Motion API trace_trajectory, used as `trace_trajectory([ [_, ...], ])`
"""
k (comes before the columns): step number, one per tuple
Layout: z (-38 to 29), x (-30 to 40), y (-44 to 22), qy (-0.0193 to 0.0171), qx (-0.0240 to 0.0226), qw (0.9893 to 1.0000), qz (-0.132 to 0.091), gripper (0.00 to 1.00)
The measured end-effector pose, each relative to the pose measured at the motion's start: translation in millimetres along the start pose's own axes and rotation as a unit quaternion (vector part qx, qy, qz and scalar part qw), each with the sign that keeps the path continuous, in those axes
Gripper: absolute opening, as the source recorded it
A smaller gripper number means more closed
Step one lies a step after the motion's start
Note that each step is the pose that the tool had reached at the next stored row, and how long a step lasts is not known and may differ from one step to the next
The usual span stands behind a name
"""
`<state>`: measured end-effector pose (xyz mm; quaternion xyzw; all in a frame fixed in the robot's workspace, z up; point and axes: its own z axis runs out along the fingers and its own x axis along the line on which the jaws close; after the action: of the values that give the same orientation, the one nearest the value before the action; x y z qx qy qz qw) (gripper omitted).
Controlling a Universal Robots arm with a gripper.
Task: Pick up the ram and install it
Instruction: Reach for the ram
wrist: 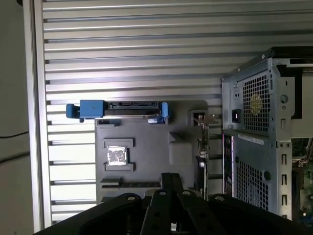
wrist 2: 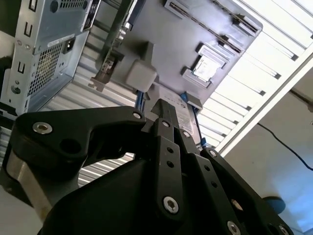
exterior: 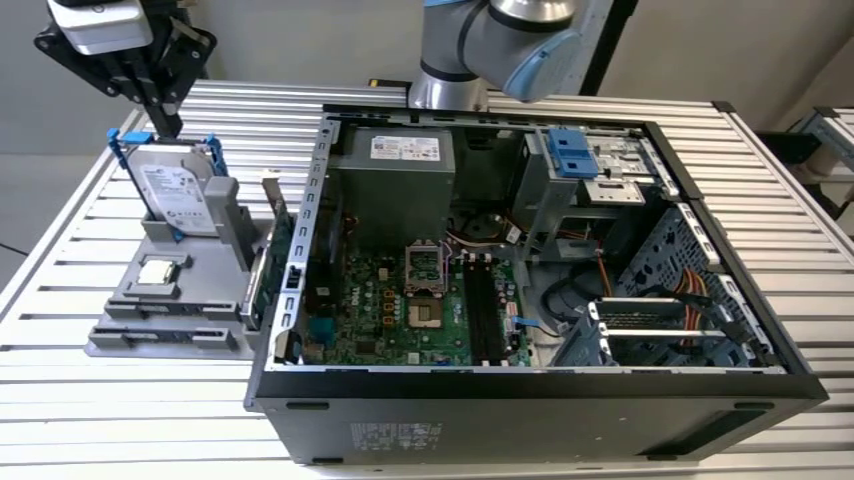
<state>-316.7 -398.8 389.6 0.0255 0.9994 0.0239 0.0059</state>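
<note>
My gripper (exterior: pixel 170 128) hangs over the back left of the table, above the grey parts holder (exterior: pixel 140 310), with its black fingers closed together and nothing between them. Both wrist views look down past the gripper (wrist 2: pixel 164 108) (wrist: pixel 170 177) onto the holder (wrist: pixel 146 142). A thin dark strip that looks like the ram (wrist: pixel 129 184), seen edge-on, sits in a holder slot close to the fingertips. The empty memory slots (exterior: pixel 483 310) lie on the motherboard inside the open computer case (exterior: pixel 534 400).
The holder also carries an upright hard drive (exterior: pixel 180 195) in a blue frame, a small silver processor chip (exterior: pixel 158 270) and a green card (exterior: pixel 274 260) standing next to the case. The arm's base (exterior: pixel 461 60) rises behind the case.
</note>
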Motion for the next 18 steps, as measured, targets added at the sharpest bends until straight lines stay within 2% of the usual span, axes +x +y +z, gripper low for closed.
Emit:
trace_trajectory([
  [18, 0.5, 18.4, -0.8, 0.0007, -0.0002, 0.9999, -0.016, 0.00],
])
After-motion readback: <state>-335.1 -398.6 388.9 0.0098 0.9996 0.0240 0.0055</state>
